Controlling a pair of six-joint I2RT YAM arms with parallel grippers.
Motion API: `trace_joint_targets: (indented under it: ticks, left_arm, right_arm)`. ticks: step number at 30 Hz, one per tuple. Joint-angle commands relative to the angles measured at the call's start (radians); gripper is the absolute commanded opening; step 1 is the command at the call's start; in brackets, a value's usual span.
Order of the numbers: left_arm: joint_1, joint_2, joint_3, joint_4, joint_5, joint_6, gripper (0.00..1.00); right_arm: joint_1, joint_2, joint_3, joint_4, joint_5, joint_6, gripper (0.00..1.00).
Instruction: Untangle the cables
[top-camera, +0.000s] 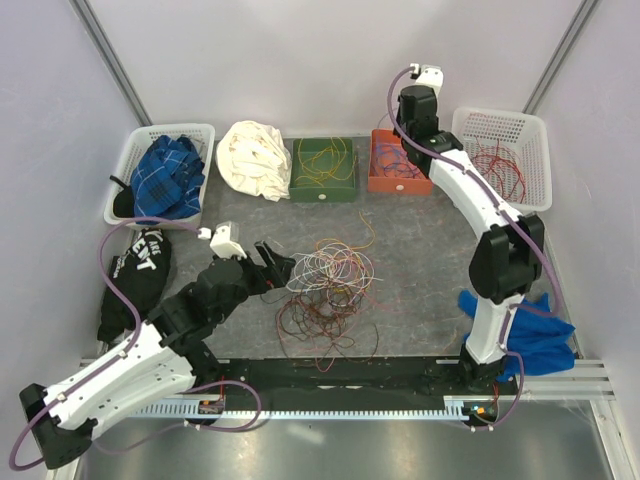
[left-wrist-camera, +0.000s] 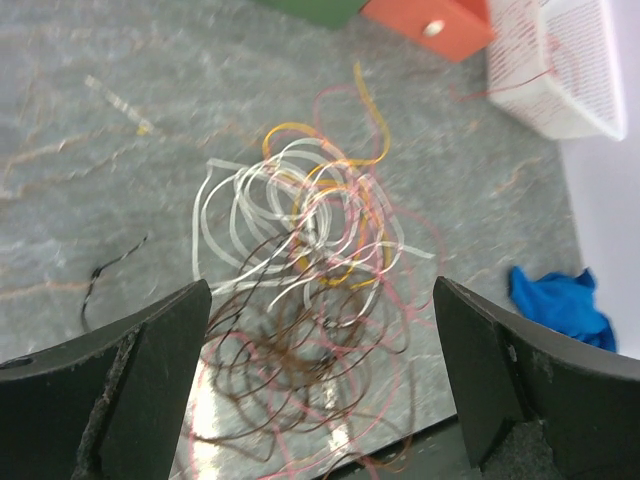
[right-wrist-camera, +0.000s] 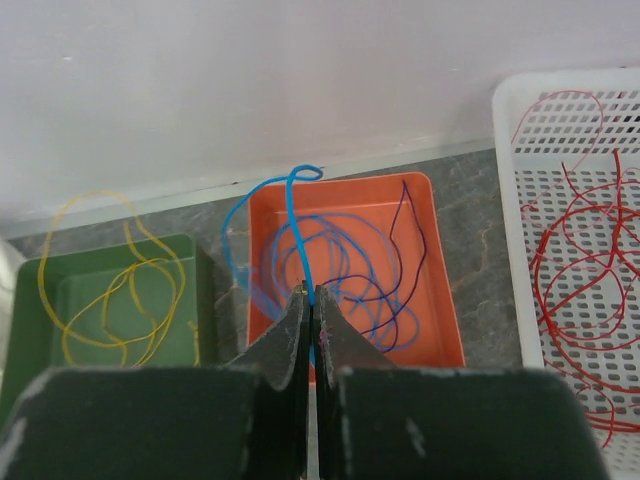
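The cables (top-camera: 328, 288) lie as a tangle of white, brown, pink, orange and yellow strands mid-table. My left gripper (top-camera: 275, 268) hangs at the tangle's left edge. In the left wrist view it (left-wrist-camera: 320, 290) is open wide over the brown and pink loops (left-wrist-camera: 300, 350), and nothing is pinched between its fingers (left-wrist-camera: 180, 330). My right gripper (right-wrist-camera: 311, 295) is shut on a blue cable (right-wrist-camera: 290, 215) above the orange tray (right-wrist-camera: 440, 300), which holds blue and dark purple loops. In the top view the right gripper (top-camera: 393, 135) is at the back, over that tray (top-camera: 378, 182).
A green tray (top-camera: 322, 195) with yellow wire stands left of the orange tray. A white basket (top-camera: 505, 125) at the back right holds red wire. Another basket (top-camera: 135, 150) with plaid cloth, a white cloth (top-camera: 255, 160), a black bag (top-camera: 140, 265) and a blue cloth (top-camera: 530, 335) lie around.
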Motion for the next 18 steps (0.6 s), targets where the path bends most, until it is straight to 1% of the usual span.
trace_joint_targets:
  ticks: [1,4,10,11,12,13,14,16,17,18]
  left_arm:
    - [0.004,-0.041,-0.066,-0.020,-0.001,-0.073,1.00]
    - [0.004,-0.055,-0.115,-0.023,-0.012,-0.095,1.00]
    - [0.004,-0.006,-0.155,-0.008,-0.007,-0.121,1.00]
    - [0.004,0.003,-0.155,-0.006,-0.004,-0.124,1.00]
    - [0.004,0.028,-0.155,-0.006,0.004,-0.127,1.00]
    - [0.004,0.036,-0.152,-0.003,0.005,-0.129,1.00]
    - [0.004,0.046,-0.149,0.004,0.008,-0.129,1.00]
    - [0.004,0.069,-0.139,0.006,0.015,-0.123,1.00]
    - [0.004,0.074,-0.134,0.007,0.015,-0.121,1.00]
    - [0.004,0.077,-0.132,0.007,0.021,-0.117,1.00]
  right_arm:
    - [-0.052,0.089,0.152,-0.019,-0.004,-0.021,0.00]
    - [-0.081,0.163,0.203,-0.040,-0.008,-0.026,0.00]
    - [-0.115,0.237,0.186,-0.040,-0.065,0.009,0.00]
    - [-0.116,0.243,0.179,-0.039,-0.077,0.013,0.05]
    - [-0.116,0.243,0.170,-0.025,-0.088,0.014,0.17]
    - [-0.116,0.237,0.147,-0.018,-0.099,0.022,0.32]
    - [-0.115,0.228,0.133,-0.004,-0.093,0.029,0.55]
    - [-0.113,0.180,0.079,0.041,-0.085,0.045,0.68]
    - [-0.113,0.157,0.059,0.058,-0.082,0.057,0.77]
    - [-0.115,0.107,0.039,0.088,-0.073,0.063,0.80]
